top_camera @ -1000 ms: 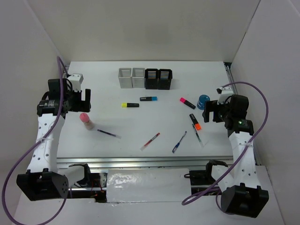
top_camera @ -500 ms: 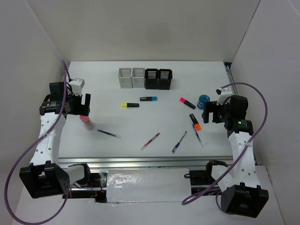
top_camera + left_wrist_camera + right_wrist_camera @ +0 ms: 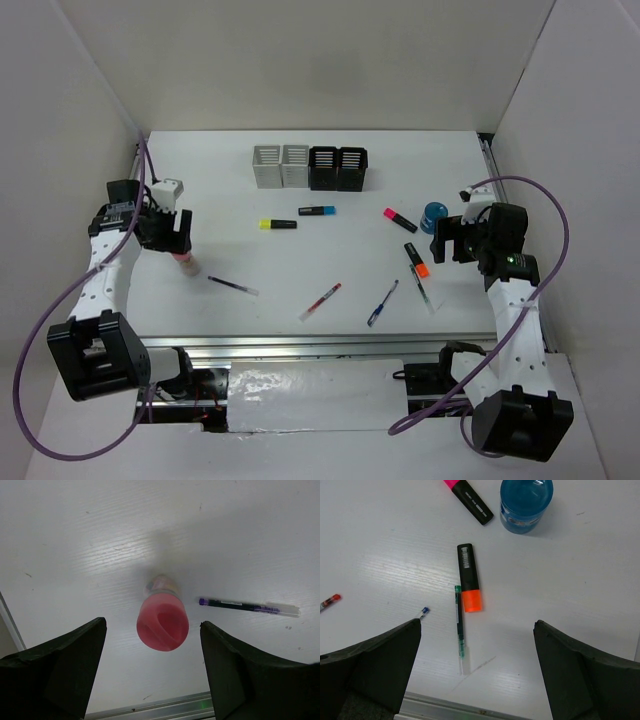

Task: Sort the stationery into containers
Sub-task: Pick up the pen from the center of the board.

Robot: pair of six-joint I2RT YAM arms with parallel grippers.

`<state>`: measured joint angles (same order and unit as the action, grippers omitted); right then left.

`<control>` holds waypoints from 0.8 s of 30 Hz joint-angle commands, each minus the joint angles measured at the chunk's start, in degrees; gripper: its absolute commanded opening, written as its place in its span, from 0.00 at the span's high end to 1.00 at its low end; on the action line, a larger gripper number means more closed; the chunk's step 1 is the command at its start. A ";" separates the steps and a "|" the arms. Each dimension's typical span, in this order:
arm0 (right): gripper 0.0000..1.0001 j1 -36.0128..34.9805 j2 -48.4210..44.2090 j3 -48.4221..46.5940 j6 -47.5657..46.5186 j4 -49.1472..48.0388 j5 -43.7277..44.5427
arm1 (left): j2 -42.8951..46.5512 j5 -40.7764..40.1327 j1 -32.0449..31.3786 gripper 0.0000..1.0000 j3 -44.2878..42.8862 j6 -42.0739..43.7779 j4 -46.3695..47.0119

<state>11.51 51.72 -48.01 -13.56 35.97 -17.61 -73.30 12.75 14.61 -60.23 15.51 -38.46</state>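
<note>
Fingers of the left gripper [image 3: 172, 238] are spread wide at the left side of the table [image 3: 300, 262], one on each side of the pink-capped cylinder [image 3: 185, 262]. In the left wrist view the left gripper [image 3: 152, 625] hangs over that pink-capped cylinder [image 3: 162, 622], with white table showing between the cap and each finger, so neither touches it. The cylinder seems to stand upright with its cap toward the camera, though the steep angle leaves that unsure. Just to its right lies a thin purple pen [image 3: 247, 606], apart from it.

Further right on the table, a yellow-capped highlighter [image 3: 278, 224] and a blue-capped highlighter [image 3: 317, 210] lie near the containers [image 3: 310, 167], a row of two light grey and two black holders at the far side. Nearer the arms lie a red pen [image 3: 320, 301] and a blue pen [image 3: 382, 303], well apart from the holders.

On the right, a pink-capped highlighter [image 3: 399, 219] lies beside the blue cylinder [image 3: 434, 215]. The right gripper [image 3: 450, 238] hovers with its fingers wide and nothing between them. Its wrist view shows the right gripper [image 3: 476, 624] above the orange-capped highlighter [image 3: 468, 577], with a thin green pen [image 3: 460, 630] just beside the orange cap and the blue cylinder [image 3: 526, 500] further off.
</note>
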 commanded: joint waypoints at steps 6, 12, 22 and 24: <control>0.00 0.18 1.10 -0.16 -0.59 -0.90 -0.24 | -2.20 3.86 1.74 0.16 3.88 4.44 2.60; 0.00 0.18 1.27 0.02 -0.41 -0.90 -0.32 | -3.78 5.52 2.35 0.32 5.12 4.71 4.71; 0.00 0.18 0.22 -0.24 -0.85 -0.11 0.38 | -5.45 7.90 2.35 0.49 5.56 5.32 7.96; 0.00 0.18 -0.13 -0.42 -1.03 0.16 0.47 | -6.07 9.21 2.53 0.61 4.33 6.02 7.17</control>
<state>11.51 52.82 -47.99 -13.82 36.03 -17.37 -78.19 18.50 16.75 -54.96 19.77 -32.27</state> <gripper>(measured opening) 0.997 0.575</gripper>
